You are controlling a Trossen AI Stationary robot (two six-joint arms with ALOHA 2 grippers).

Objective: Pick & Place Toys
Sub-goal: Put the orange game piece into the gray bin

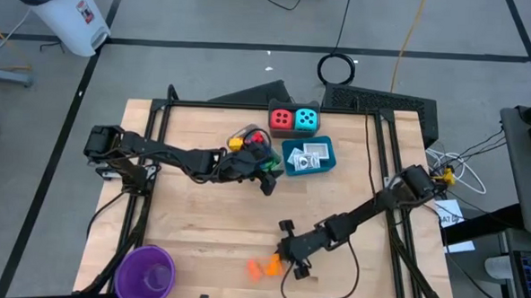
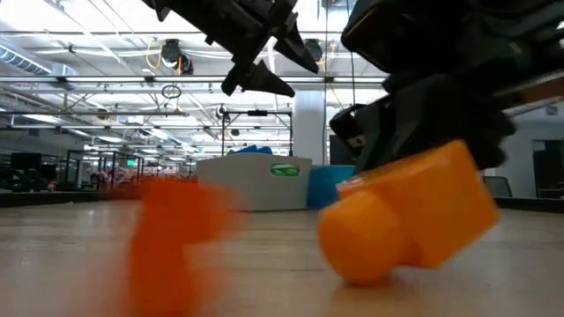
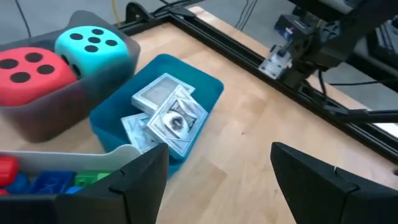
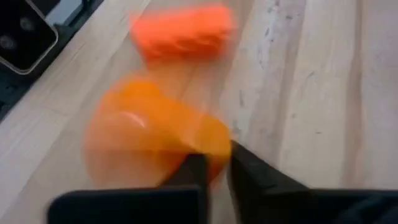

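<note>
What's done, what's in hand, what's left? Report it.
Done: red die and cyan die sit in the grey tray, white packets in the blue tray, bricks in the clear tray. In hand: right hand shut at one orange brick, grip unclear. Left: a second orange brick on the table. Left hand open, empty, beside the trays.

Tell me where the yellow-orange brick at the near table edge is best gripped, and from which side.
Judging by its pose, grip the orange brick across its blocky body, not the rounded stud end, which looks likely to slip. It lies tilted on the table, so coming from above with the fingers on its flat sides seems safest. The right hand is shut at it already; a second orange brick lies just beside.
</note>
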